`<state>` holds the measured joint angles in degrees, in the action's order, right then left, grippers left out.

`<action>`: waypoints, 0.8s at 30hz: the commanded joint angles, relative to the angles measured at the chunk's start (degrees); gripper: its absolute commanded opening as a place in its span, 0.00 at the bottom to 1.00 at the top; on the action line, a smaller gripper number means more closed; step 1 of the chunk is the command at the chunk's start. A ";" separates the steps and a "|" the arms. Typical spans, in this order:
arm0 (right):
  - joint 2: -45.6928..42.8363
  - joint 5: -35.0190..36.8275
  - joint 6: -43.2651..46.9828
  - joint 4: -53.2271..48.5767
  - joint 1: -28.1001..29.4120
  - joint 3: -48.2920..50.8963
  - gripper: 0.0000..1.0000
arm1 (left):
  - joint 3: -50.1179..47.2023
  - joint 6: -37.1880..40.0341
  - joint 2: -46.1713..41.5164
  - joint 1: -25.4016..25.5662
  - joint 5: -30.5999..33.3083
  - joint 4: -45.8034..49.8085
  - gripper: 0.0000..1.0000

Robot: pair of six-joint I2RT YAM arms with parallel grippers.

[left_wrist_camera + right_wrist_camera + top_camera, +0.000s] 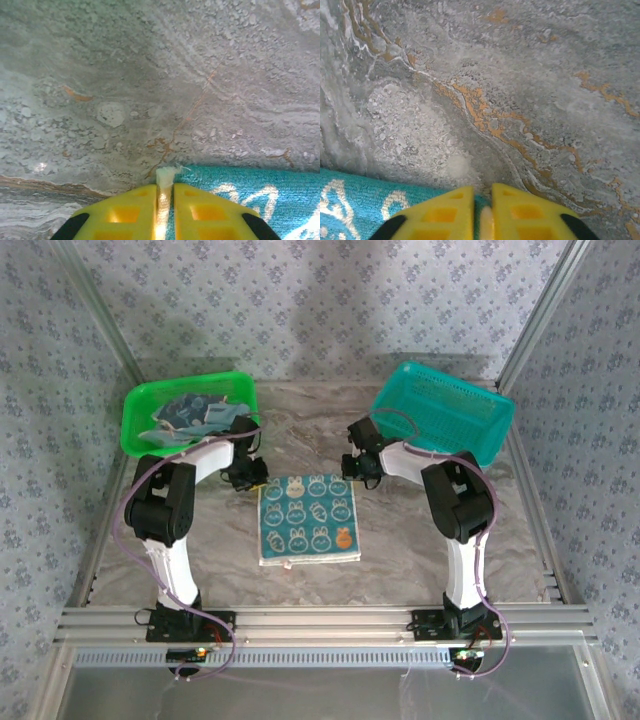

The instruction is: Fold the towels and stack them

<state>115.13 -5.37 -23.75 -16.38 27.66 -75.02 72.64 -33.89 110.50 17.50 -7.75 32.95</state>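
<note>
Teal printed cloth towel (308,519) flat, folded in half, far corners pinched by left gripper (165,195) and right gripper (481,197); crumpled towels (195,412) waiting in green plastic basket (133,425).

two baskets (133,430) (450,410), one folded towel (308,518)

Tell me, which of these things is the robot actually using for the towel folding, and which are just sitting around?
In the job: folded towel, its far corners pinched by the left gripper and right gripper; crumpled towels heaped in the green basket.

Just sitting around: the green basket itself; teal basket; marble-look table.
</note>
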 commanded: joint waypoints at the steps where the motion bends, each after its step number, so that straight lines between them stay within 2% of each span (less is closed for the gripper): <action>1: 0.17 -1.06 -1.50 -0.69 1.43 1.91 0.00 | -1.71 -0.04 0.92 1.20 -1.68 -3.07 0.03; 2: -0.20 -1.10 -1.41 -0.93 1.35 2.00 0.00 | -1.80 -0.10 0.50 1.22 -1.82 -3.11 0.00; 9: -4.61 -0.87 1.27 -2.31 -1.11 0.62 0.00 | -0.22 -0.94 -4.94 1.31 -1.67 -2.22 0.00; 17: -9.92 -1.23 4.58 -2.61 -3.80 -1.88 0.00 | 5.62 1.57 -6.60 1.31 -0.36 1.02 0.00; 24: -15.13 0.07 5.55 -0.14 -3.55 2.33 0.00 | 1.67 2.80 -10.54 1.39 -0.85 -2.75 0.00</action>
<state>103.02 -6.22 -19.79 -16.91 23.92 -74.81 76.36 -32.53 103.59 18.55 -8.32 30.98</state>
